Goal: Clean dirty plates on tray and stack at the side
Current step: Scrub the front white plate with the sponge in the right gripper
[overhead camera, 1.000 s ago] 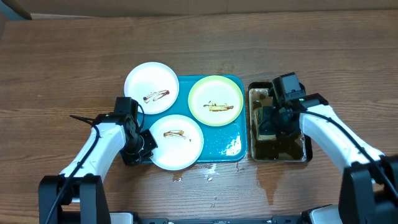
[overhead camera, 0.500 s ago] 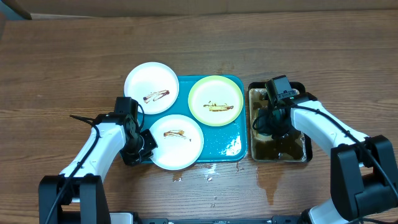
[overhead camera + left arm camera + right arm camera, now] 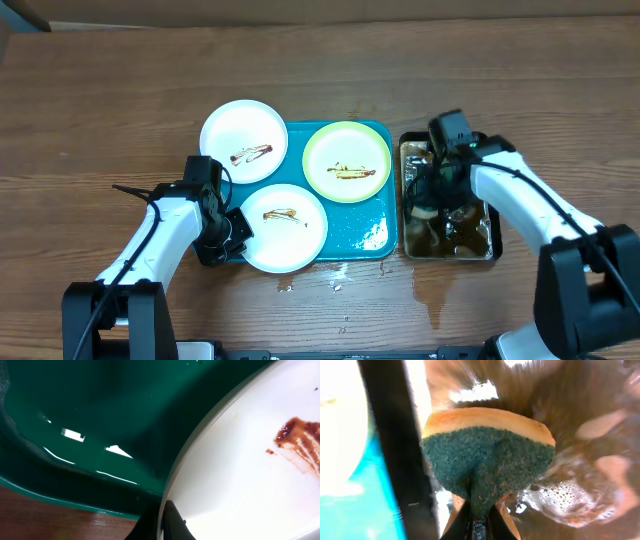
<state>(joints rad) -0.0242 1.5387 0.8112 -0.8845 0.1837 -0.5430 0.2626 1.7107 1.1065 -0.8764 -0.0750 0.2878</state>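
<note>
Wooden table (image 3: 100, 80), wet below teal tray (image 3: 375, 245). Rim of lower white plate (image 3: 285, 228) clamped between left fingers (image 3: 172, 522). Only in right wrist view: right fingers (image 3: 457, 522) pinching green-faced sponge (image 3: 487, 455) over pan (image 3: 450, 258).

Wood table (image 3: 100, 80): teal tray (image 3: 347, 218) at ctr, brown-water pan (image 3: 495, 250) just beside at 3 o'clock, wet patch (image 3: 432, 287) at 5.

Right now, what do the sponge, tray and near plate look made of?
The sponge: tan foam with a coarse green scrub face, dented where pinched. The tray: teal plastic, probably; glossy highlights, moulded rim. The plate: smooth glossy white, ceramic or plastic, can't tell.
</note>
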